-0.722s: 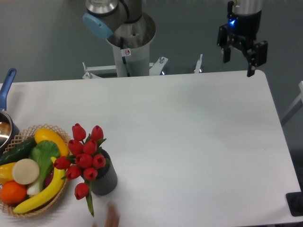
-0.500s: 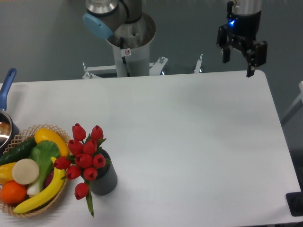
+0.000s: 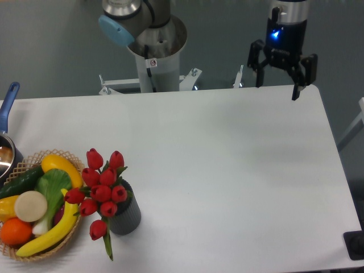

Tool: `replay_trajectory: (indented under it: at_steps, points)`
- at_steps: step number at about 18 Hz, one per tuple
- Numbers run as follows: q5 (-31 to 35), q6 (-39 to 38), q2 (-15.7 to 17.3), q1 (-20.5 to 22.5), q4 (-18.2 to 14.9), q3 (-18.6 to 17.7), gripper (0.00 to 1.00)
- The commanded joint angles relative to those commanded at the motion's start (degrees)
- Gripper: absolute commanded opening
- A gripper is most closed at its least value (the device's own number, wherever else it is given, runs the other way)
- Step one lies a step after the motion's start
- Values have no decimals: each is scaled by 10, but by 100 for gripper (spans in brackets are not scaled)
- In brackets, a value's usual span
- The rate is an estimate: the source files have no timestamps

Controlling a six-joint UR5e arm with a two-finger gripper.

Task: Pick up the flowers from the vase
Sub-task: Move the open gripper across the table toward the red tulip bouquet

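Robot arm's tool (image 3: 277, 88) hangs at one o'clock, pointing downward, its two black fingers (image 3: 296, 91) spread wide, gripping nothing.

One fixed camera looks steeply down across the table (image 3: 227, 170) toward the arm's base (image 3: 153, 62)

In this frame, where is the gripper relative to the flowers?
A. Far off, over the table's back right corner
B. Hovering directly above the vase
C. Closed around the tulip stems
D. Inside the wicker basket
A. The gripper hangs open and empty at the table's far right corner, while the flowers sit in the vase near the front left, beside the wicker basket.
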Motion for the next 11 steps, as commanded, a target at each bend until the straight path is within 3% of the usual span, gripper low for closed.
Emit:
replay_trajectory:
  at_steps: [2,6,11]
  points:
    - [-4,-64,-17,-23,20,-3,100]
    - [-6,-94,-43,-64,22,1,100]
    - [-37,-143,-44,-108,24,-4,100]
